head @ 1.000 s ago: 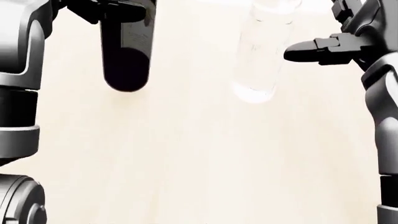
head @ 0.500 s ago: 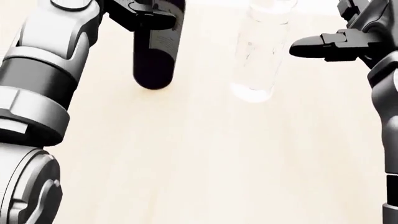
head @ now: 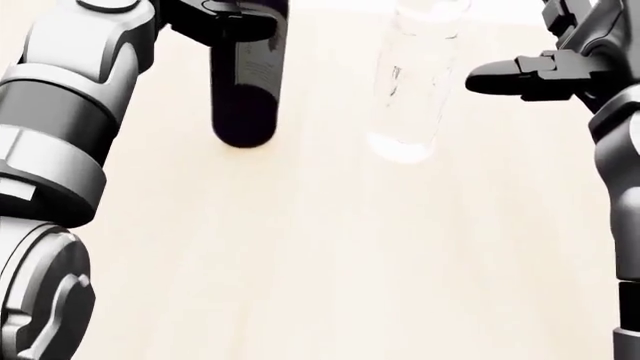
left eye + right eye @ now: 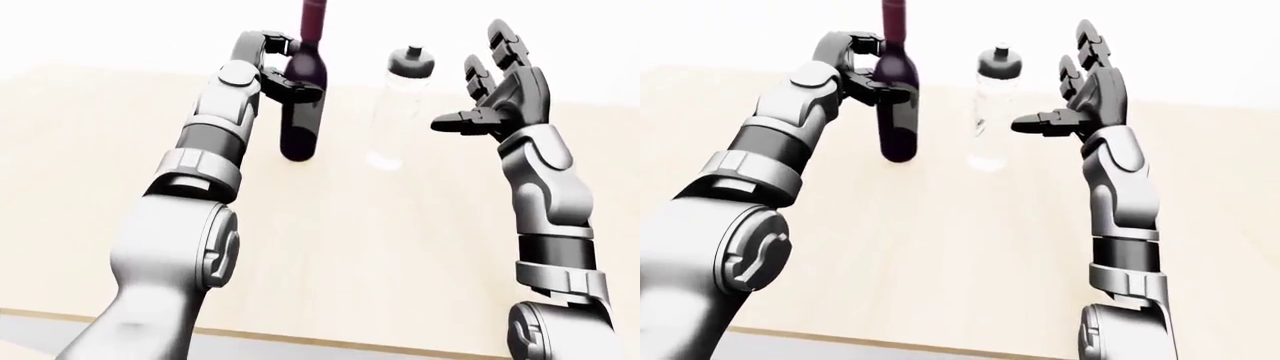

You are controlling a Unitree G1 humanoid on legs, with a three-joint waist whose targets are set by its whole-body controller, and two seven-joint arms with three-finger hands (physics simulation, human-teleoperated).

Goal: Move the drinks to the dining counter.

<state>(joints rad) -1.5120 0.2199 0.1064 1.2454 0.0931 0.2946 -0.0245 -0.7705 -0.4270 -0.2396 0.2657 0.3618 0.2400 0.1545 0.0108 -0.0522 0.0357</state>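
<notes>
The pale wooden table (image 4: pixel 330 247) is filling most of each view, and its near edge is showing at the bottom of the two eye views. Both grey arms are reaching out over it, away from that edge.

Further out, near the middle of the table, two drinks are standing upright, close to each other but not touching. The dark wine bottle (image 4: pixel 300 112) is on the left and the clear water bottle (image 4: pixel 398 105) with a dark cap is on the right.

The left hand (image 4: pixel 285 75) is wrapping its black fingers around the wine bottle up near its shoulder, grasping it tightly. The bottle's round base is looking like it is sitting on the table in the head view, but I cannot tell for sure if it is touching.

The right hand (image 4: pixel 500 94) is hanging just beside the water bottle with its fingers spread wide and its thumb pointing at the bottle, holding nothing
</notes>
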